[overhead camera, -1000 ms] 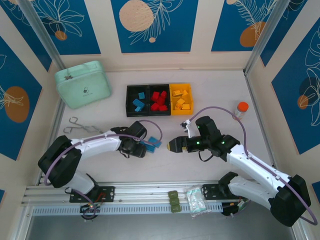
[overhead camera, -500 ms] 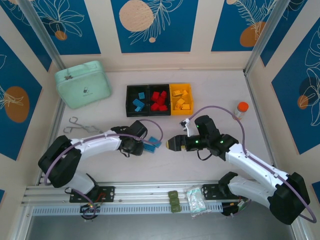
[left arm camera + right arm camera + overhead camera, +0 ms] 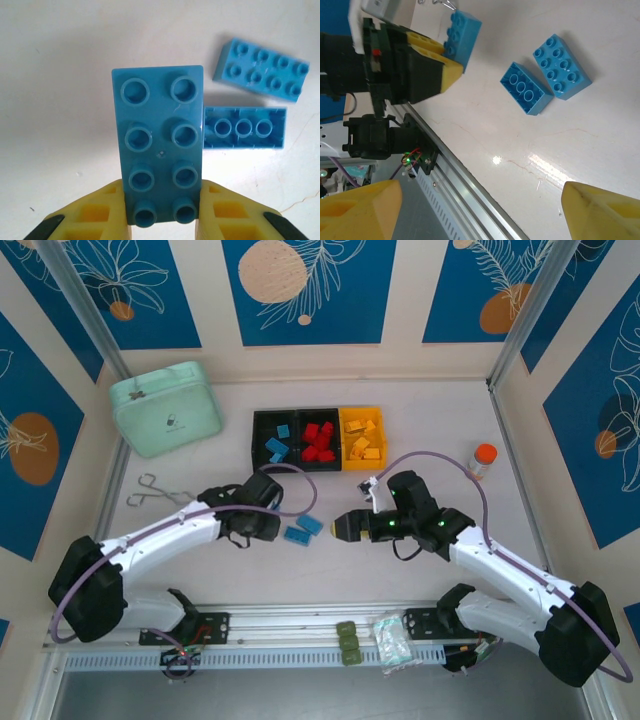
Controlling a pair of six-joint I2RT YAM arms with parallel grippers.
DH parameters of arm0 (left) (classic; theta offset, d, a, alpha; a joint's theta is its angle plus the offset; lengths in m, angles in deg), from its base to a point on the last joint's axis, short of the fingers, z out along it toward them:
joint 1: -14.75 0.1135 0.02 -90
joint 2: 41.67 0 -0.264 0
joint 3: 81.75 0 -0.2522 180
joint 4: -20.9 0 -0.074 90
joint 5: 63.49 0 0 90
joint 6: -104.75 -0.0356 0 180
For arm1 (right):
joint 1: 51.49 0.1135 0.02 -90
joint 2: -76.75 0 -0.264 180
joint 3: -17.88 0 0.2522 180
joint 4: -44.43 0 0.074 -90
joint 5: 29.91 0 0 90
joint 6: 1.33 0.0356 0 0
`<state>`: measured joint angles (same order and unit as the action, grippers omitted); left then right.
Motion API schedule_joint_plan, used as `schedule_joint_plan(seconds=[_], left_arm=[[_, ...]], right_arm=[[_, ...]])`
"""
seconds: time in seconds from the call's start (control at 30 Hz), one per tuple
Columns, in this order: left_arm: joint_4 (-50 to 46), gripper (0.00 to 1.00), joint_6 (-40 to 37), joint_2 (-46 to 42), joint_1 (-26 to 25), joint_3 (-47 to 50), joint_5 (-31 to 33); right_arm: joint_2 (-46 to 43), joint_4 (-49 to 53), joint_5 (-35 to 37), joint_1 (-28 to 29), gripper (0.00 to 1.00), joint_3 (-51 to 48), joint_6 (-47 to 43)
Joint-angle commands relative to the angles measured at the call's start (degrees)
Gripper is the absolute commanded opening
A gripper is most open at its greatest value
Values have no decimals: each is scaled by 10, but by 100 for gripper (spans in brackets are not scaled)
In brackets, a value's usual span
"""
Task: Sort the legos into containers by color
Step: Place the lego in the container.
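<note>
2 blue legos (image 3: 245, 128) lie just beside each other on the table (image 3: 60, 100), near the containers (image 3: 300, 412). my left gripper (image 3: 162, 202) clamps a 3rd blue lego (image 3: 159, 140) by its long sides; i see my right gripper (image 3: 345, 528) wide, empty.

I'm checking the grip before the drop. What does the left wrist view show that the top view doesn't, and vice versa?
Left wrist view: the left hand shut on a blue brick, studs toward the camera, and a loose brick lying hollow side up. Top view: the three bins holding sorted bricks, the mint-green case, the open right hand. Both: two loose blue bricks on the table.
</note>
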<state>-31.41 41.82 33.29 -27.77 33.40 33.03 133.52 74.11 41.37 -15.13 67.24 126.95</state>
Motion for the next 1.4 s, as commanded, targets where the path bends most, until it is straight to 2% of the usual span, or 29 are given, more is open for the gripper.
schedule_joint_plan(seconds=[0.0, 0.17, 0.4, 0.6, 1.1, 1.37], left_arm=[[-20, 20, -9, -1, 25, -48, 1], [-35, 20, -34, 44, 68, -126, -18], [-53, 20, -63, 152, 139, -254, -48], [-92, 20, -91, 274, 174, -391, -28], [-184, 23, -98, 517, 199, -676, 16], [-201, 27, -91, 569, 200, -726, 25]], right_arm=[[13, -6, 12, 5, 83, 6, 10], [30, -12, 19, 12, 83, 14, 13], [48, -22, 28, 19, 83, 15, 19], [58, -40, 32, 22, 83, 0, 32], [62, -38, 47, 24, 83, -7, 43], [58, -32, 54, 23, 83, -6, 43]])
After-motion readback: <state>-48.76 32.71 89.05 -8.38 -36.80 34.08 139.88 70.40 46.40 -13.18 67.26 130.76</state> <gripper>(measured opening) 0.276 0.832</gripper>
